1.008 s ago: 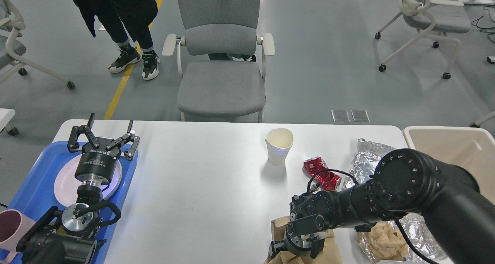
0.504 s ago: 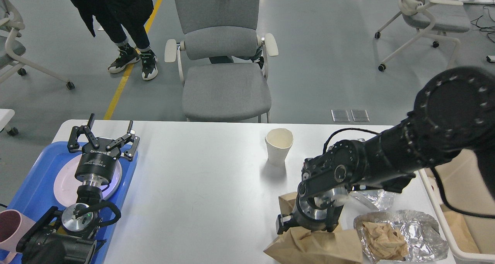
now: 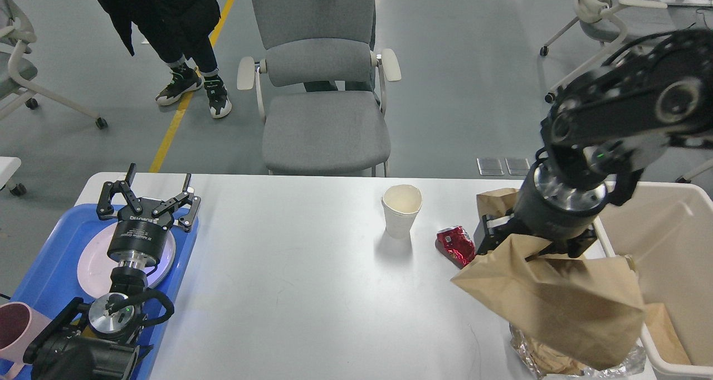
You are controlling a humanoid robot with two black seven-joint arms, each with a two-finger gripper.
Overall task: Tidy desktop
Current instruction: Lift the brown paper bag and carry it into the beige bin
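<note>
The white desktop point(image 3: 289, 268) fills the lower view. My right gripper point(image 3: 532, 245) points down, shut on a brown paper bag point(image 3: 557, 299), and holds it above the desktop's right side beside the beige bin point(image 3: 677, 240). A crushed red can point(image 3: 455, 244) lies just left of the bag. A white paper cup point(image 3: 401, 209) stands upright near the far edge. Crumpled foil with brown paper point(image 3: 543, 357) lies under the bag at the front right. My left gripper point(image 3: 149, 193) is open and empty over a white plate point(image 3: 92, 263) on the blue tray point(image 3: 50, 268).
A pink mug point(image 3: 14, 327) stands at the tray's front left. A grey chair point(image 3: 323, 90) stands behind the far edge, and a person point(image 3: 167, 29) stands at the back left. More brown paper point(image 3: 663, 327) lies in the bin.
My right arm has risen and swung right and back, lifting the brown paper bag off the desktop toward the bin. The red can shows again. The left arm has not moved.
</note>
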